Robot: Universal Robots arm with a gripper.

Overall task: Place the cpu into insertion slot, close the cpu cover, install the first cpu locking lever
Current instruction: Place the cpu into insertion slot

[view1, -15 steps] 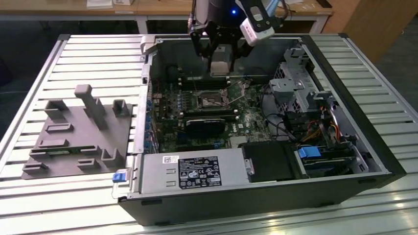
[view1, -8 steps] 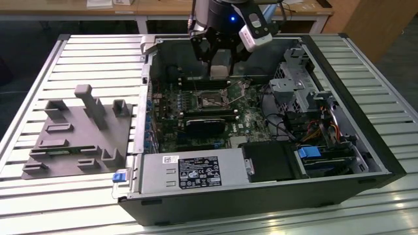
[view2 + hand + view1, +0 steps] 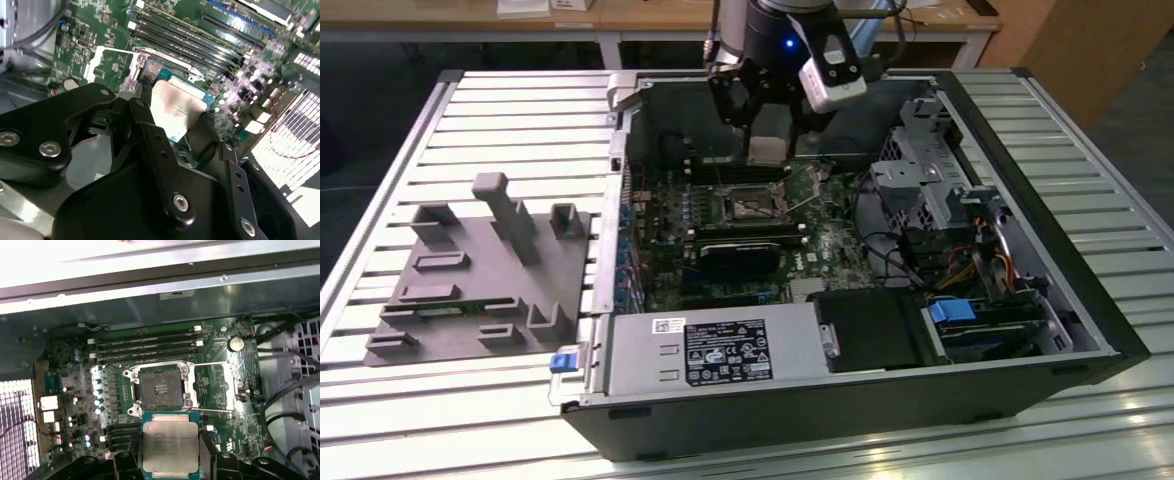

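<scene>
Gripper [image 3: 170, 461] clamps the cpu [image 3: 171, 444] by its edges, above the board [image 3: 75, 375] near the empty socket [image 3: 160, 387] with its cover [image 3: 230, 385] swung open; placing is in hand, likely calling for square alignment.

On the counter [image 3: 400, 130], a holder block [image 3: 467, 290] lies at the exterior view's left of the computer case [image 3: 854, 420]; jaws hold the cpu [image 3: 170, 447] above the socket [image 3: 161, 387].
</scene>
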